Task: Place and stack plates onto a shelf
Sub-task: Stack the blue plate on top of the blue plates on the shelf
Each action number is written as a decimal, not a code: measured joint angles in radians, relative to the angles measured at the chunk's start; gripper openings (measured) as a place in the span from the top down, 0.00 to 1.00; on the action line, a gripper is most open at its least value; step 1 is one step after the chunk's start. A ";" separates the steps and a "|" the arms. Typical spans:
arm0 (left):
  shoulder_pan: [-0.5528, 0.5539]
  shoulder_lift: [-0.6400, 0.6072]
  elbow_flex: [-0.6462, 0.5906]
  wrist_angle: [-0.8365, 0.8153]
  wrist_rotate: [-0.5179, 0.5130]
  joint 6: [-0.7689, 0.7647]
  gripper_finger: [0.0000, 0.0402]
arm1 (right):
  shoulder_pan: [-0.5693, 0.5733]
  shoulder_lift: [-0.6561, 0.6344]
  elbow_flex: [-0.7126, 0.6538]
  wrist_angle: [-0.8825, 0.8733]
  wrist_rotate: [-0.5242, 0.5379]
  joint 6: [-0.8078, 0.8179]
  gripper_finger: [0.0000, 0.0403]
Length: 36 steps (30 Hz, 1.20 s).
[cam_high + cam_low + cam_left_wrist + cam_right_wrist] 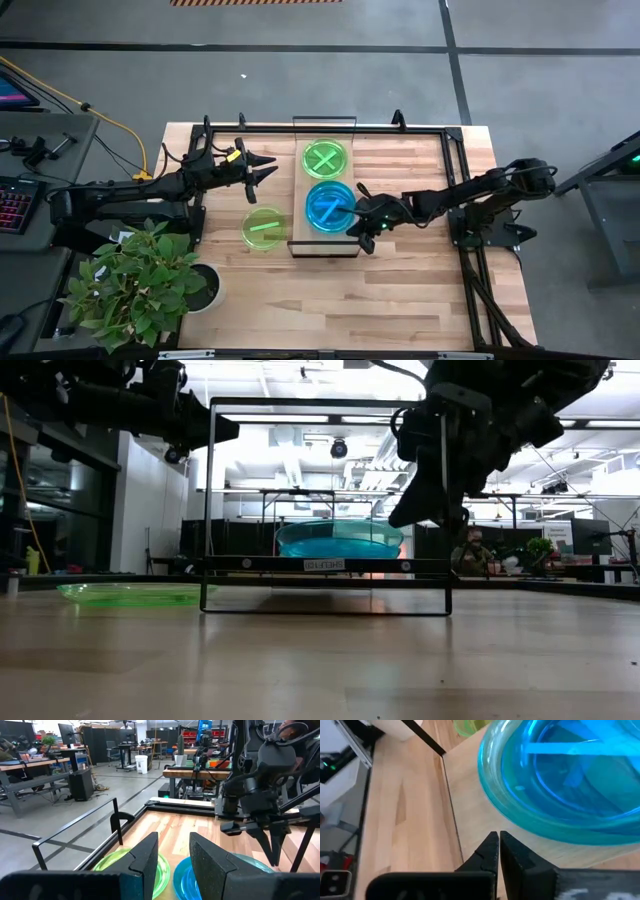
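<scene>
Right hand (498, 851) closed, beside blue plates (330, 207), stripes crossing

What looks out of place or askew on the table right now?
One yellow-green plate lies on the tabletop left of the shelf, not on it. On the shelf, a stack of blue plates and a stack of green plates sit flat, side by side. Nothing looks spilled or damaged.

Grey concrete floor (300, 95) crossed by dark lines around a light-wood table (400, 290). Potted plant (140, 285) at one corner. Beyond: workbenches (35, 772), a white bin (141, 763), ceiling lights (300, 435) overhead.
</scene>
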 joint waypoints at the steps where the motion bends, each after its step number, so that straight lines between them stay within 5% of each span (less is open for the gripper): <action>1: 0.000 0.000 0.000 0.000 0.000 0.000 0.74 | -0.001 -0.005 0.000 0.000 -0.001 0.015 1.00; 10: 0.000 0.000 0.000 0.000 0.000 0.000 0.74 | -0.022 -0.102 0.000 -0.079 0.028 0.031 1.00; 15: 0.000 0.000 0.000 0.000 0.000 0.000 0.74 | -0.084 -0.101 -0.003 -0.088 0.062 0.212 1.00; 24: 0.000 0.000 0.000 0.000 0.000 0.000 0.74 | -0.131 -0.069 -0.010 -0.120 -0.104 0.269 1.00; 36: 0.000 0.000 0.000 0.000 0.000 0.000 0.74 | -0.131 -0.063 -0.010 -0.128 -0.005 0.266 1.00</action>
